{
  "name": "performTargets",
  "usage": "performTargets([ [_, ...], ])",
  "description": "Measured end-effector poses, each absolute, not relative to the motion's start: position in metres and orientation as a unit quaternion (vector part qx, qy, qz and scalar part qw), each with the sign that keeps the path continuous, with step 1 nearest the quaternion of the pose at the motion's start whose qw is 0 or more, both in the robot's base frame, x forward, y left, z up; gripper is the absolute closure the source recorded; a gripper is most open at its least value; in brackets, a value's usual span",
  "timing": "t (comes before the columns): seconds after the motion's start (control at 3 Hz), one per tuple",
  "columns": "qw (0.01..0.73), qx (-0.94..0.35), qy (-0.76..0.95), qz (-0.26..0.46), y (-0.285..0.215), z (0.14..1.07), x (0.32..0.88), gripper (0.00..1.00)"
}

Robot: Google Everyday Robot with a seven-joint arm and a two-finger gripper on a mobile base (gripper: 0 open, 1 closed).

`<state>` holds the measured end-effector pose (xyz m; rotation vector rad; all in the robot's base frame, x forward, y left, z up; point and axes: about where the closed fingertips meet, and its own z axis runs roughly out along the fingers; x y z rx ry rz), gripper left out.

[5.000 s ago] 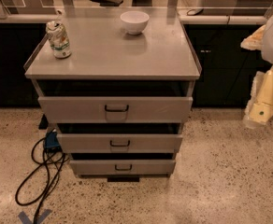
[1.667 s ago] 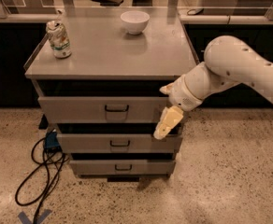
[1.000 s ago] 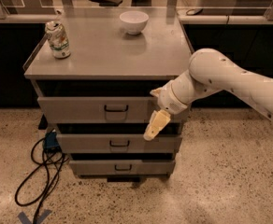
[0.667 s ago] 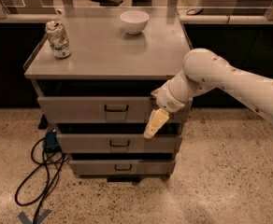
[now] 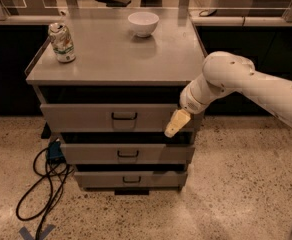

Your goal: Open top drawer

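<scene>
Floor level, nearest: a black cable [image 5: 36, 196] loops over the speckled floor at the left foot of the grey metal cabinet.

Lowest grey drawer [image 5: 101, 180] and middle grey drawer [image 5: 91, 154]: each has a small black handle, and neither is being touched.

Wide grey metal top drawer [image 5: 81, 118]: sits directly under the worktop, with the largest front panel. Its small black loop handle [image 5: 124, 116] is at the centre and free. A dark gap shows above the front. It may be slightly ajar, but the angle makes that hard to tell. It is certainly not pulled well out.

The tan claw [image 5: 177, 123] on the white robot arm [image 5: 226, 79] hangs in front of the right end of the top drawer's panel. It sits right of the handle and apart from it, with its tip pointing down and left. I cannot tell whether it is released or clenched. It is holding nothing.

Flat grey worktop [image 5: 116, 64]: a crushed drink can [image 5: 62, 42] stands at the left, and a white bowl [image 5: 143, 24] sits further back, near the centre.

Progress, my reading: the reach is under way, with the claw at drawer height. It has yet to shift left onto the handle, take hold and pull, so most of the opening remains.
</scene>
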<state>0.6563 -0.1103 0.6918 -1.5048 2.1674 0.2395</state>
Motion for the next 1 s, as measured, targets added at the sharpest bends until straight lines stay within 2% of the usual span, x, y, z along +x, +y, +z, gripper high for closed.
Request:
performTargets([
  [1.0,0.224,-0.546,0.798,0.121,-0.101,0.650,0.650,0.00],
])
